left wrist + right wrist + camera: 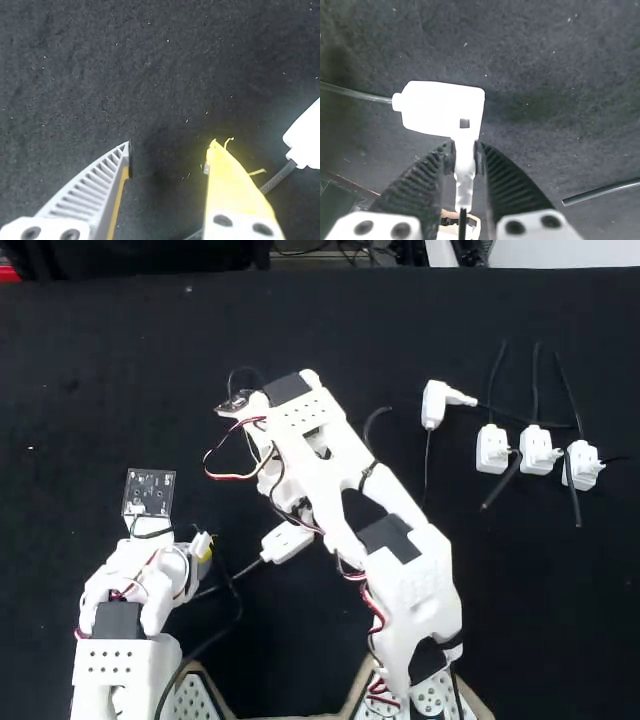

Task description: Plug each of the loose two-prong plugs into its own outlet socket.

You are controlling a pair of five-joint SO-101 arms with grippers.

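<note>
Right tool [464, 147] clamps the white plug [440, 107] by its thin end over mid-table [100, 340], right at a white socket [537, 450], left tool [170, 147] gaping empty; the plug may swivel, or its cable [355, 93] snag.

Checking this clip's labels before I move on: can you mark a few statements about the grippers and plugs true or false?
1. The right gripper is shut on a white plug. True.
2. The left gripper holds a plug. False: it is open and empty over the table.
3. Three white pieces lie in a row on the table's right side. True.
4. The table is white. False: it is black.
</note>
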